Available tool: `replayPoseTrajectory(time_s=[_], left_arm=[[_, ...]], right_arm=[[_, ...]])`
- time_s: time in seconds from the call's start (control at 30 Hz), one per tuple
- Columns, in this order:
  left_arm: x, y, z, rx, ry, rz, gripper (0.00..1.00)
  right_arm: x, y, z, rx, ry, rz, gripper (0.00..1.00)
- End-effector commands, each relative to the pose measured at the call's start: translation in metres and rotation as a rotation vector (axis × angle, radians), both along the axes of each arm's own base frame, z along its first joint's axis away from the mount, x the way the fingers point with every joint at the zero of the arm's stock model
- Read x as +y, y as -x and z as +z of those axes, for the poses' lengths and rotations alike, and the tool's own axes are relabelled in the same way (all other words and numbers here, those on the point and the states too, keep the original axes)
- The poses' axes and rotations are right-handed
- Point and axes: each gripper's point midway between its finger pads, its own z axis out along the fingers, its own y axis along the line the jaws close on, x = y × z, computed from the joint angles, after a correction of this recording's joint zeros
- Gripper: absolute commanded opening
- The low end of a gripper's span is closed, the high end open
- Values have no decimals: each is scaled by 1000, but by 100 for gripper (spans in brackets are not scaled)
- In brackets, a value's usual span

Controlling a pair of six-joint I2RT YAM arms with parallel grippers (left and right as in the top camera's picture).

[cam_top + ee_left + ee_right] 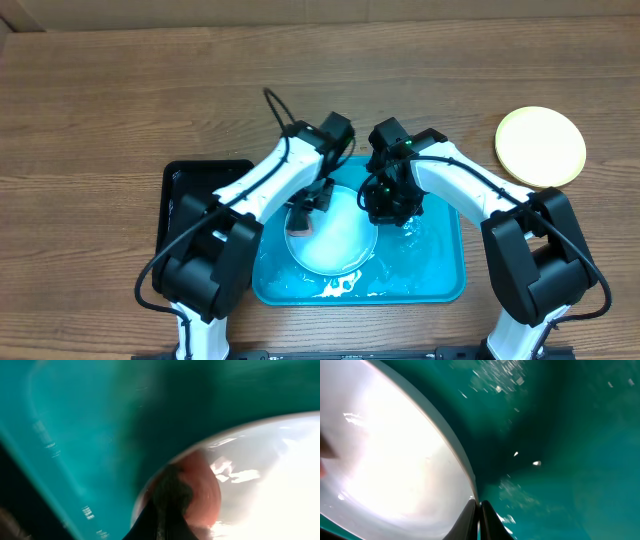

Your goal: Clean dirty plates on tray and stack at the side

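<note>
Left hand point(306, 204) closed, right hand point(386, 204) closed

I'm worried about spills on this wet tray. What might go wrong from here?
1. The tray looks wet, so the plate may slide as the left gripper presses on it.
2. The right gripper, shut at the plate's rim, may slip off.
3. The two grippers work close together and might collide.

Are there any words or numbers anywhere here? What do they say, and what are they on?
None. No word, number or sign can be read on the blue tray, the plate in it, the yellow plate at the side, the black tray or the robot arms. Both wrist views are too blurred to show any print.
</note>
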Motion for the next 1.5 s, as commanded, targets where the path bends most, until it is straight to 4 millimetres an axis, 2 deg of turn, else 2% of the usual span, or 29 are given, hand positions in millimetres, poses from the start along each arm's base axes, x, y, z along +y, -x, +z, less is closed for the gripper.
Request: replayPoseTrajectory(time_s=[0.0, 0.1, 0.37, 0.5, 0.63, 0.77, 0.97, 1.03, 1.23, 1.47], left_arm=[[31, -11, 2, -45, -130, 67, 4], [24, -5, 1, -10, -106, 10, 4], [-33, 40, -4, 188, 114, -241, 4], [-40, 52, -2, 226, 122, -295, 4], [-39, 52, -2, 225, 117, -293, 4], [-31, 42, -3, 203, 117, -228, 4], [0, 25, -2, 143, 23, -54, 4], [4, 23, -2, 142, 23, -44, 4], [6, 22, -2, 139, 19, -37, 4], [6, 22, -2, 141, 23, -37, 4]], right_arm=[[-6, -1, -2, -15, 35, 3, 4], [-6, -1, -2, -16, 35, 3, 4], [-10, -3, -2, -14, 36, -15, 4], [-17, -7, -2, -10, 38, -39, 4], [-20, -9, -2, -10, 37, -51, 4], [-20, -9, -2, -10, 37, -52, 4], [-23, -13, -3, -14, 65, -119, 4], [-21, -16, -3, -12, 60, -172, 4], [7, -24, 4, 36, -71, -330, 4], [9, -30, 4, 39, -69, -418, 4]])
